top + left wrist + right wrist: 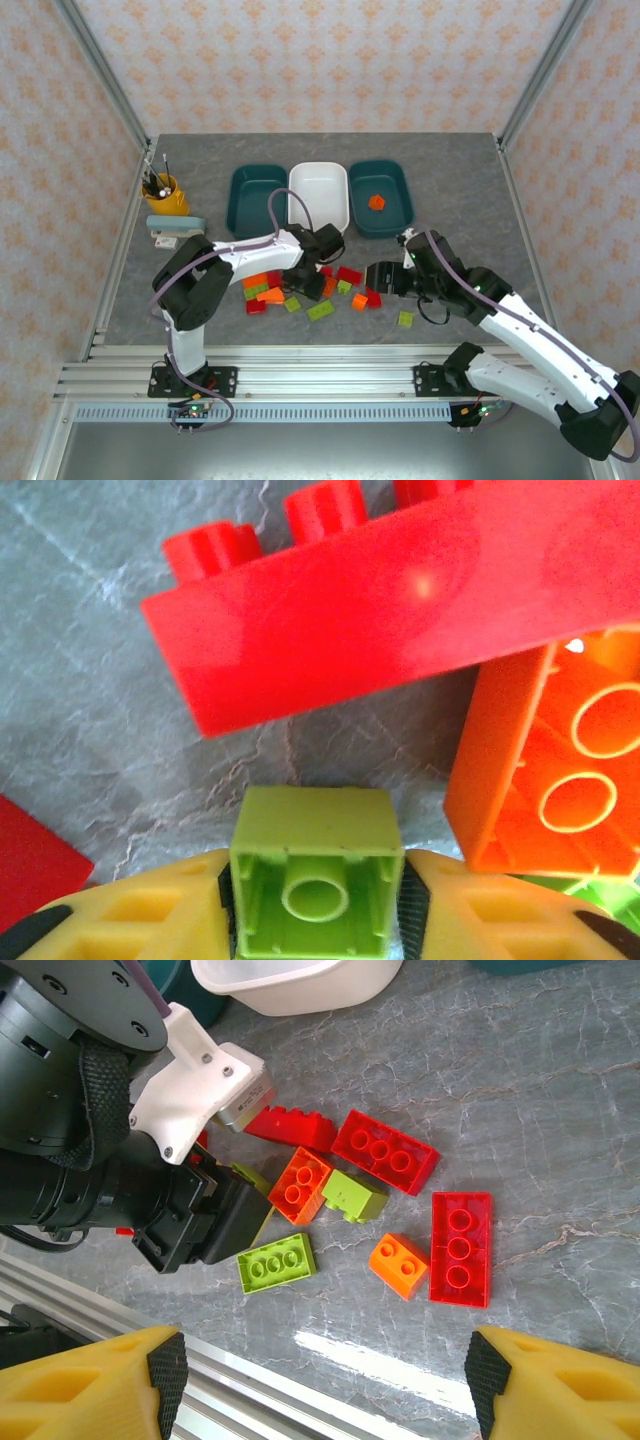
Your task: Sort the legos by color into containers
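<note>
My left gripper point(317, 905) is closing on a small lime green square brick point(315, 825), its hollow underside facing the camera, low over the grey table. Just beyond it lie a long red brick point(400, 600) and an orange brick point(555, 770) on its side. In the top view the left gripper point(315, 285) is down in the scattered pile. My right gripper point(325, 1380) is open above the table, and a red brick point(460, 1248), an orange brick point(398, 1265) and a green brick point(276, 1263) lie ahead of it. Two teal trays point(258, 198) point(381, 218) flank the white tray point(319, 193).
One orange brick point(376, 202) lies in the right teal tray. A yellow pen cup point(166, 195) stands at the back left. The left arm's black wrist point(180, 1220) sits close to the bricks, left of my right gripper. A metal rail point(320, 380) runs along the near table edge.
</note>
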Robot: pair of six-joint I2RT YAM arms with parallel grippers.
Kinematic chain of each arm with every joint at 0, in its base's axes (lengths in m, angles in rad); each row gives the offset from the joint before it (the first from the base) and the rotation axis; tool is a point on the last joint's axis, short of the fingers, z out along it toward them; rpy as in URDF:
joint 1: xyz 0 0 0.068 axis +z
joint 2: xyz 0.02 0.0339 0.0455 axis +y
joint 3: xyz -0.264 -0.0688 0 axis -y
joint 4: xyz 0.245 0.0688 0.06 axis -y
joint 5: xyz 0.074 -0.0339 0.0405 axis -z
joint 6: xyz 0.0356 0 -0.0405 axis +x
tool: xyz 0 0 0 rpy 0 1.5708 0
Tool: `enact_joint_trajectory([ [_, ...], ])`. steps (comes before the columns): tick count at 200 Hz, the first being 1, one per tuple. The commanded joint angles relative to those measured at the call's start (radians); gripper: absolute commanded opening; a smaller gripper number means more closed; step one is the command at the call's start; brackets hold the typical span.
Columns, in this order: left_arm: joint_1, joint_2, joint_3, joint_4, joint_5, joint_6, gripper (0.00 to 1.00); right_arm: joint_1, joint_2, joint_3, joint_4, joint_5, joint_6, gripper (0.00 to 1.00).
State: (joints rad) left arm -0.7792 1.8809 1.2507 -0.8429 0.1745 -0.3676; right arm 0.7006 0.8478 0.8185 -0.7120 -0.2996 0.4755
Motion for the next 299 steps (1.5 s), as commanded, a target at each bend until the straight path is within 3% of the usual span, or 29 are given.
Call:
enact_joint_trajectory([
  [1, 0.003, 0.014, 0.03, 0.016, -0.033, 0.012, 0.38, 0.007, 0.009, -0.003, 0.023, 0.011, 0.007, 0.75],
  [26, 0.008, 0.01, 0.034, 0.012, -0.051, 0.012, 0.29, 0.007, 0.019, 0.002, 0.032, 0.007, 0.005, 0.75],
  [62, 0.035, -0.065, 0.053, -0.057, -0.104, 0.0, 0.28, 0.007, 0.036, 0.056, 0.037, 0.022, 0.0, 0.75],
  [112, 0.279, -0.174, 0.155, -0.115, -0.081, -0.031, 0.28, 0.007, 0.159, 0.171, 0.245, 0.0, -0.008, 0.75],
  [157, 0.473, 0.005, 0.355, -0.113, -0.068, -0.046, 0.28, 0.005, 0.355, 0.266, 0.499, 0.04, 0.015, 0.76],
  [198, 0.561, 0.243, 0.578, -0.134, -0.058, -0.061, 0.28, -0.026, 0.494, 0.39, 0.501, 0.016, 0.032, 0.76],
  [234, 0.579, 0.376, 0.713, -0.176, -0.07, -0.039, 0.32, -0.064, 0.517, 0.392, 0.461, -0.016, 0.06, 0.76],
  [252, 0.584, 0.406, 0.738, -0.189, -0.067, -0.034, 0.43, -0.078, 0.508, 0.382, 0.424, -0.012, 0.061, 0.76],
  [299, 0.585, 0.338, 0.734, -0.201, -0.077, -0.028, 0.58, -0.108, 0.474, 0.384, 0.285, 0.027, 0.023, 0.76],
])
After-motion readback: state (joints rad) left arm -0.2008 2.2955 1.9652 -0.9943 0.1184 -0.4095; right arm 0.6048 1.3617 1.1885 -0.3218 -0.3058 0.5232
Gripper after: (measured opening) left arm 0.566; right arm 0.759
